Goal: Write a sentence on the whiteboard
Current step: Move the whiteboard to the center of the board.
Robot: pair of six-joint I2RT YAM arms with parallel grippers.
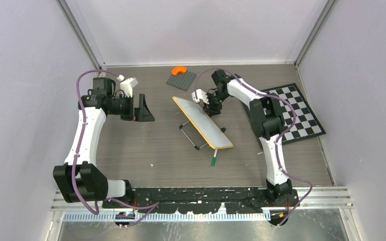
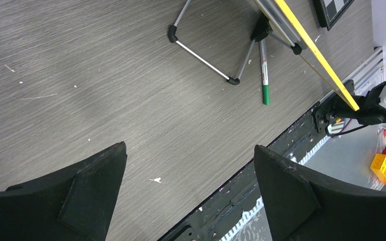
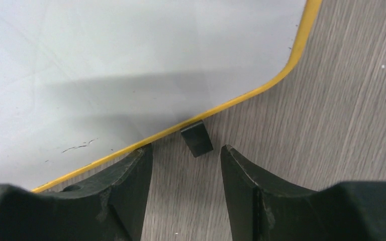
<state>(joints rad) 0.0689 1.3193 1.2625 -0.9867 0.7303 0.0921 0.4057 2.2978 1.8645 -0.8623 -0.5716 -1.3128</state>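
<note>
The whiteboard with its yellow-orange frame stands tilted on a silver wire stand with black joints at mid table. Its face is blank in the right wrist view apart from faint dark smudges; no green sentence shows. A green-capped marker lies on the table by the board's near corner, also in the left wrist view. My right gripper is open and empty at the board's far right edge, its fingertips straddling a black clip. My left gripper is open and empty, left of the board.
A grey baseplate with an orange curved piece lies at the back. A black-and-white checkerboard lies at the right. Walls close in the left, right and back. Coloured blocks sit beyond the near rail.
</note>
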